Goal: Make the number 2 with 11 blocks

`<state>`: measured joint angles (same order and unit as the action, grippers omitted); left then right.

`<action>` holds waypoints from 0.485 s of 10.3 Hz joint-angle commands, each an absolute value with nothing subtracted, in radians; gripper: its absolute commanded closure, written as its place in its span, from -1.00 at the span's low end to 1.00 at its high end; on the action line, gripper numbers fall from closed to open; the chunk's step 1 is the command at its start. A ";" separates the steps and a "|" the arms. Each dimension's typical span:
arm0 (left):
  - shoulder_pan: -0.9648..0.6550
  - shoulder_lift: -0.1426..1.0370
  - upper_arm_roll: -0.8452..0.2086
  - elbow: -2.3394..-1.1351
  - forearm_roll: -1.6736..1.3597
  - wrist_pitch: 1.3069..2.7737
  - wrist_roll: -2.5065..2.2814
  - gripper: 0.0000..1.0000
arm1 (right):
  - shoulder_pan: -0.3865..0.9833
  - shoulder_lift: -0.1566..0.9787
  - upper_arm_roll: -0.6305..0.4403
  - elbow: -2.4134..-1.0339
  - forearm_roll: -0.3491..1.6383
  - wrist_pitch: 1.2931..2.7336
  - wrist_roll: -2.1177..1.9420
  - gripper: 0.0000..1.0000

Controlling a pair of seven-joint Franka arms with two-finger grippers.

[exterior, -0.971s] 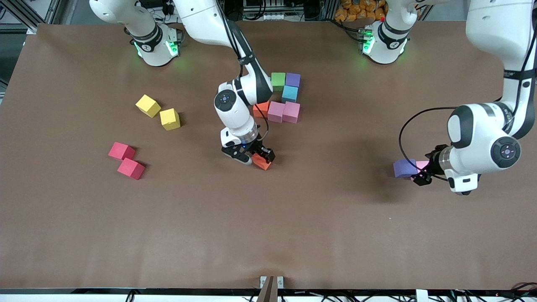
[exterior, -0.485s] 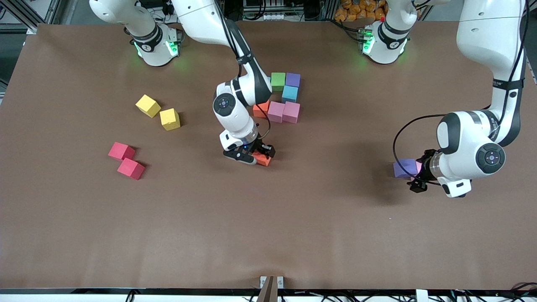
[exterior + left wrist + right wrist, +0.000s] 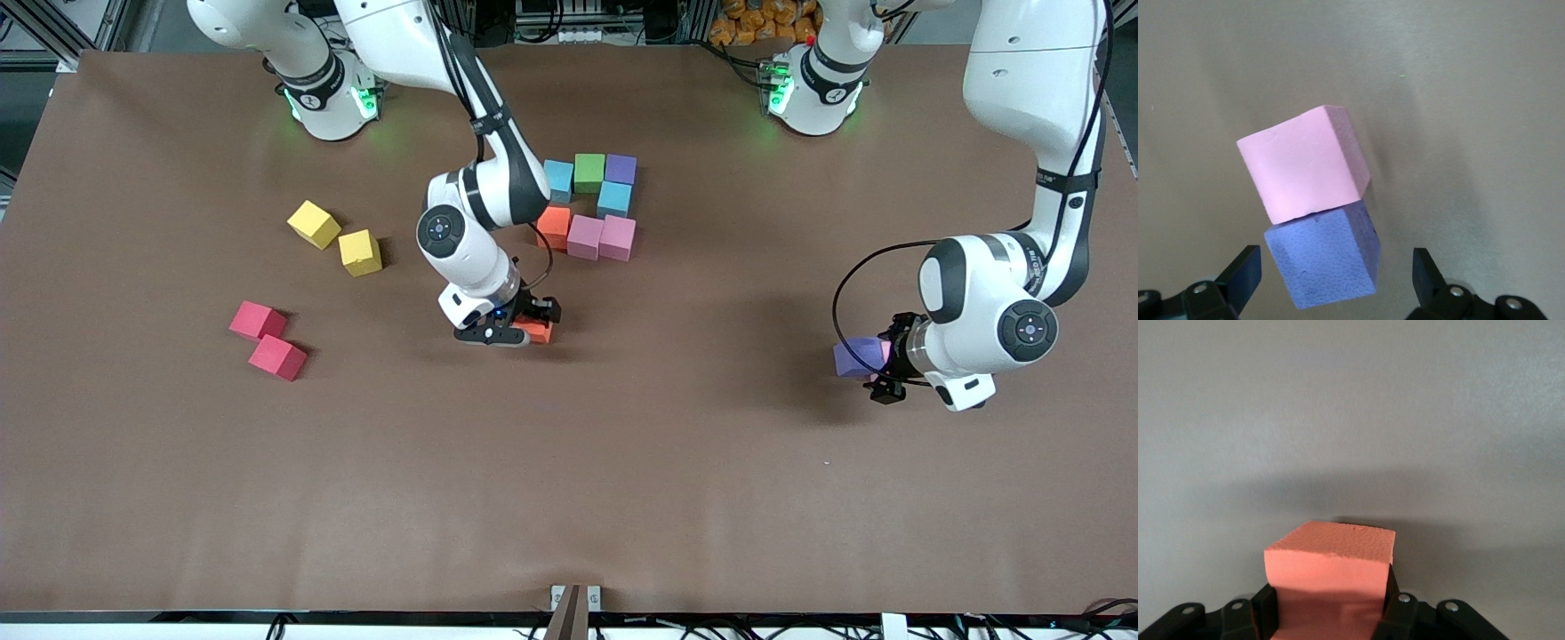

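The right gripper [image 3: 520, 331] is clamped on an orange cube [image 3: 1331, 577] over the table's middle (near the partly built number 2 [image 3: 590, 206]). The left gripper [image 3: 1331, 280] stands spread around a purple cube [image 3: 1325, 257] touching a pink cube [image 3: 1301, 173].

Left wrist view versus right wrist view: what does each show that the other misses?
Only the left wrist view: a pink block touching a purple block, with the open left gripper straddling the purple one. Only the right wrist view: the right gripper shut on an orange block. Both share bare brown table.
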<state>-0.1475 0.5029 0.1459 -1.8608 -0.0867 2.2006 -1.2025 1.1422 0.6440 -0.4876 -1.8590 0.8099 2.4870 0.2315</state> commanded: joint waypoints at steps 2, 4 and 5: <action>-0.161 0.485 0.158 -1.888 -0.115 2.207 -1.284 -1.00 | 1.176 0.542 -0.451 -1.971 0.755 2.493 0.221 0.85; -0.161 0.486 0.156 -1.899 -0.120 2.207 -1.296 -1.00 | 1.210 0.523 -0.451 -2.009 0.755 2.500 0.259 0.85; -0.160 0.486 0.158 -1.902 -0.133 2.207 -1.298 -1.00 | 1.230 0.520 -0.453 -2.019 0.755 2.500 0.273 0.86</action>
<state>-0.1481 0.5027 0.1461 -1.8773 -0.1005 2.2004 -1.2843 1.2069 0.5748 -0.4555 -1.9587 0.7757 2.4887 0.2402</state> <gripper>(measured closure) 0.000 0.436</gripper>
